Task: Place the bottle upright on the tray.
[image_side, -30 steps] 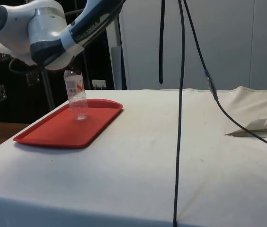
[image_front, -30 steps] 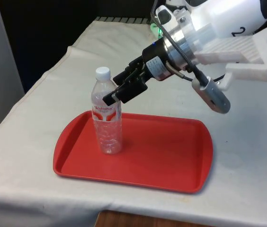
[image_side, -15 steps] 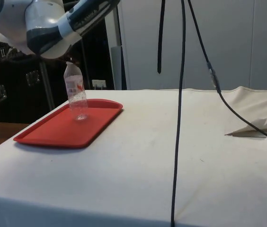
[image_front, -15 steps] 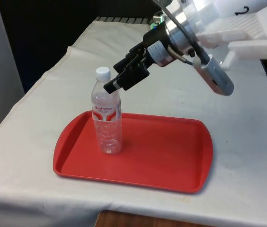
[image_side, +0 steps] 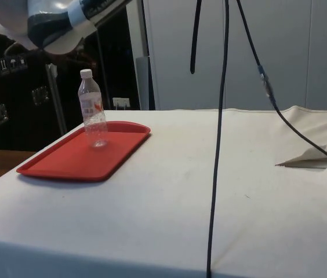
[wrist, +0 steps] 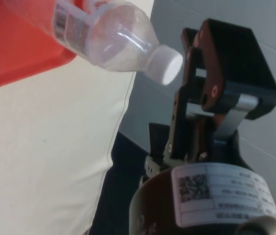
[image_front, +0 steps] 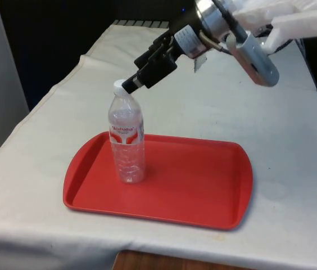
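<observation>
Now: bottle [image_front: 127,138], red-and-white label unreadable, upright at tray's [image_front: 203,202] 9 o'clock; tool [image_front: 131,85] by its cap, gripper open.

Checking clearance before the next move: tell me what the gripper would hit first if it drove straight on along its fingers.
Probably the bottle's white cap: the gripper points down toward the front view's left, fingertips beside it. Depth is unclear; it might pass beyond.

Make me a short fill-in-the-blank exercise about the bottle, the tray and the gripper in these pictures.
1. The bottle stands ____ on the tray.
2. The tray's colour is ____.
3. The bottle's cap is ____.
4. The gripper is up beside the bottle's ____.

Missing words: upright; red; white; cap
</observation>
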Robot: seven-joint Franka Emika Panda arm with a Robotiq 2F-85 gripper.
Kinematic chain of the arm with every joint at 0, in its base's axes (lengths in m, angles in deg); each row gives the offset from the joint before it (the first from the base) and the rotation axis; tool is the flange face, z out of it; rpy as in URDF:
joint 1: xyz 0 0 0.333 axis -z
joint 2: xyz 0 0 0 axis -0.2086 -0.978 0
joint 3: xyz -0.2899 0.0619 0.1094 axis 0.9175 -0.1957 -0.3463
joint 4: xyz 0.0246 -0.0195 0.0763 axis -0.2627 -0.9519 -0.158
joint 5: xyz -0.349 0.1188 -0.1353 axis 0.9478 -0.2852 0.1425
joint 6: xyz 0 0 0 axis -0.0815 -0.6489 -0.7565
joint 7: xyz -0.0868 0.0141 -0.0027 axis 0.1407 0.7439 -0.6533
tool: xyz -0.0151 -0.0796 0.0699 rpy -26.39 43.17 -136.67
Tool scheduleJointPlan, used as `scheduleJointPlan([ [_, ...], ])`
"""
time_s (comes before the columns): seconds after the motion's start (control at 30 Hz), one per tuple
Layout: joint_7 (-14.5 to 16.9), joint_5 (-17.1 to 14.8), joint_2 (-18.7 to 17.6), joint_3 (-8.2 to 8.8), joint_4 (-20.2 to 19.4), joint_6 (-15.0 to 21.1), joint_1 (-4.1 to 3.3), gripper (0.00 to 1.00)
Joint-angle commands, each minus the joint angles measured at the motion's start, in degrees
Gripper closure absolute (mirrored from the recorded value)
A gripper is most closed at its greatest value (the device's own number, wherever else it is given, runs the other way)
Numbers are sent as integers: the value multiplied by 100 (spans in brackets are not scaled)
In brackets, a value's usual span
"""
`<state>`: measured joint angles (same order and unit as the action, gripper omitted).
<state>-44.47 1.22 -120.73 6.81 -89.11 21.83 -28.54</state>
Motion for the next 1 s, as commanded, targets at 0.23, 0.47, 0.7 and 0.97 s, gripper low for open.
scheduleJointPlan([
  [0.23, 120, -69, 218, -103, -46, -74, 63, 0],
  [0.47, 166, -97, 338, -195, -34, -178, 109, 0],
  [0.7, 183, -155, 447, -252, -17, -223, 143, 0],
  [0.97, 149, -126, 476, -246, 0, -275, 149, 0],
])
